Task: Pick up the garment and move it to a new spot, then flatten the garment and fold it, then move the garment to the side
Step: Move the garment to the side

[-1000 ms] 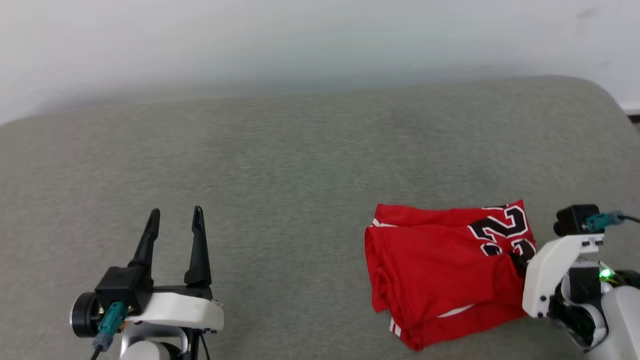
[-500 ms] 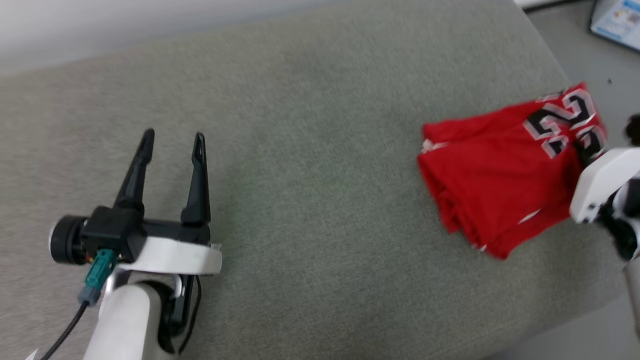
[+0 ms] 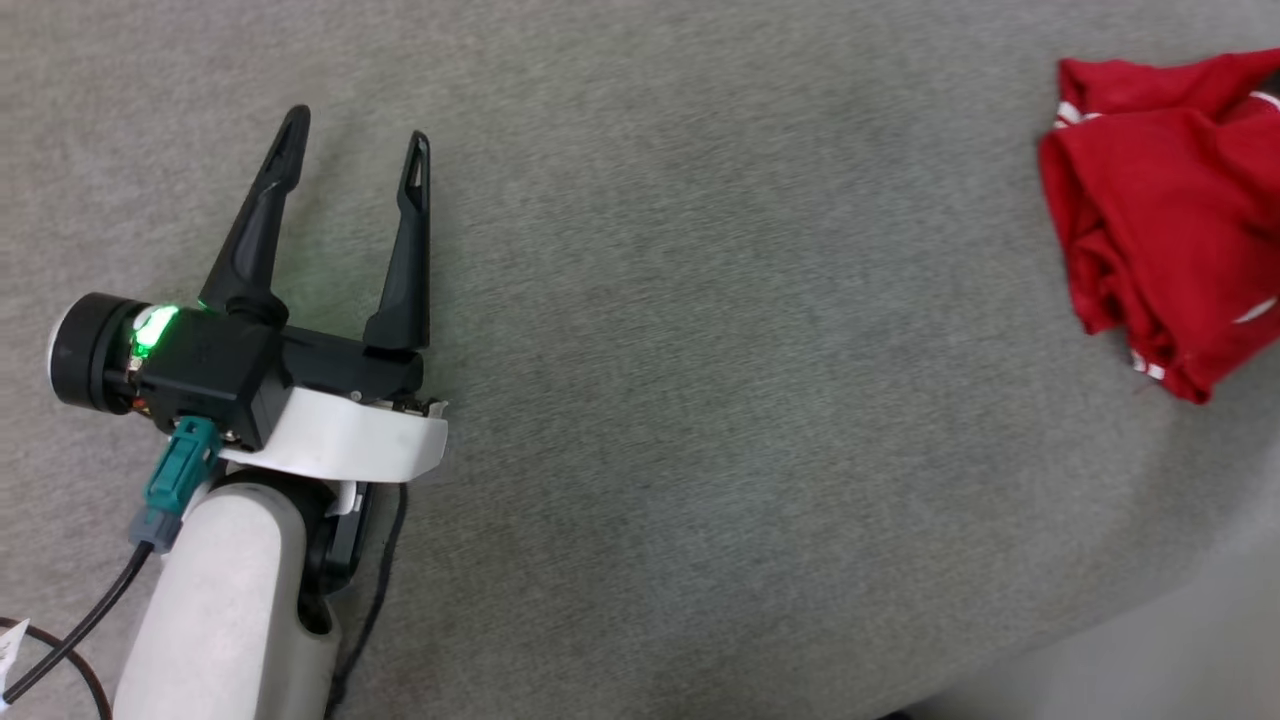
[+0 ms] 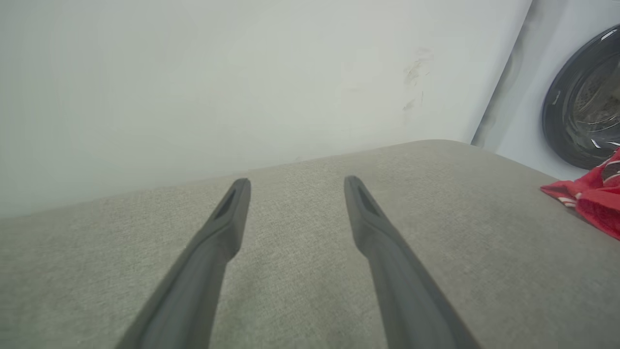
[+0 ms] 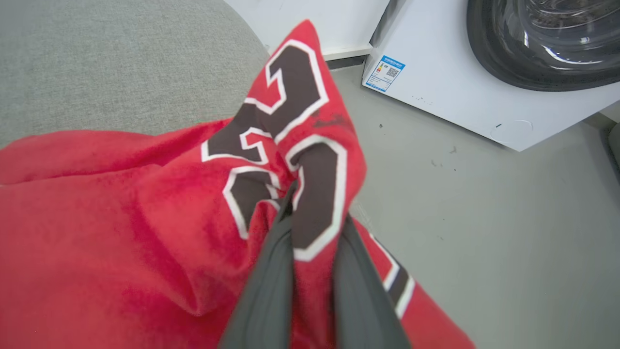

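Clamping the seemingly folded garment (image 5: 121,218) at the cushion's (image 3: 700,400) right edge, right tool (image 5: 315,218) holds it; left tool (image 3: 357,128) gapes empty; set-down remains.

One garment (image 3: 1165,215), two hands (left hand (image 3: 355,145), right hand (image 5: 310,228)), one washer (image 5: 450,92), one cushion (image 3: 720,420)

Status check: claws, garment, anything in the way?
Left claw open, holding nothing. Right claw shut on the garment by its number, at the right edge of the cushion. White washer beyond.
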{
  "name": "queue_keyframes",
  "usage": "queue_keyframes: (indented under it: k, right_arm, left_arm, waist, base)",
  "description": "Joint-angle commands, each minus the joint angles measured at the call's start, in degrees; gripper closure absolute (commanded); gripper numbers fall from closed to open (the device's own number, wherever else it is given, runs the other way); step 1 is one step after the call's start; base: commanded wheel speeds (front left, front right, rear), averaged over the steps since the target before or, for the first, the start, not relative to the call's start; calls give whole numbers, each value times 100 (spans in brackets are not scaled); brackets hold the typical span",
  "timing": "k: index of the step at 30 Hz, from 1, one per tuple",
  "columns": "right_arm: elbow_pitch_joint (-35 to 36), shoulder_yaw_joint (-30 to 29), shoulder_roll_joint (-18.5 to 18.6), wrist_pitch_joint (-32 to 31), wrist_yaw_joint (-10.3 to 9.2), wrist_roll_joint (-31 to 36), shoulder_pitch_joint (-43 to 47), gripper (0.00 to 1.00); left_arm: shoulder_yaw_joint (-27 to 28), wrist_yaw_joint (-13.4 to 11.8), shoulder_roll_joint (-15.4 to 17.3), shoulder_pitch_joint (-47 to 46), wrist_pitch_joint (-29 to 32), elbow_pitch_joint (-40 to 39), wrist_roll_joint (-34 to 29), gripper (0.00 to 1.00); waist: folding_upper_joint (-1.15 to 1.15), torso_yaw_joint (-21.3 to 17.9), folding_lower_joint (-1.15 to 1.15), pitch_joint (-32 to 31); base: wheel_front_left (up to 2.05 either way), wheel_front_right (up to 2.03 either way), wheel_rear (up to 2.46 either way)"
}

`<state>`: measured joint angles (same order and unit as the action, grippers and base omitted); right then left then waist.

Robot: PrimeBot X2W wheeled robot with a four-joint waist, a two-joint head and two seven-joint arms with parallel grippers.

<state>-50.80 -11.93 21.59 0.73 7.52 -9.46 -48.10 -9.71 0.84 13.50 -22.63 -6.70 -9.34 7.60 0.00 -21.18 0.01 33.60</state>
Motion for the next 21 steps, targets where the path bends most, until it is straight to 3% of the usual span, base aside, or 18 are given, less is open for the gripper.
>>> queue_keyframes:
  k: [1,2,3,12,21]
  right_arm:
    - [-136,-84,2,122,-5,78,-100,76]
    - [-285,-163,-27,188,-5,126,-105,8]
    - [-424,-217,-18,212,-5,217,-111,0]
    - [-870,-797,150,838,-5,766,-242,0]
    - [-364,-599,-64,1129,-5,864,364,0]
  left_arm:
    - [-28,-7,-1,-76,-1,-43,-38,0]
    - [-42,-1,-7,-100,-10,-42,-34,0]
    - [-56,5,-13,-115,-22,-38,-30,0]
    - [-41,-125,-127,1,-259,130,78,0]
    - [43,-257,-344,546,-598,679,375,0]
  waist:
    - [0,172,-1,150]
    - [0,209,-1,170]
    - [0,246,-1,181]
    - [0,357,-1,-135]
    - [0,512,-1,-1097]
  base:
    - [0,0,0]
    - [0,0,0]
    - [0,0,0]
    - [0,0,0]
    - [0,0,0]
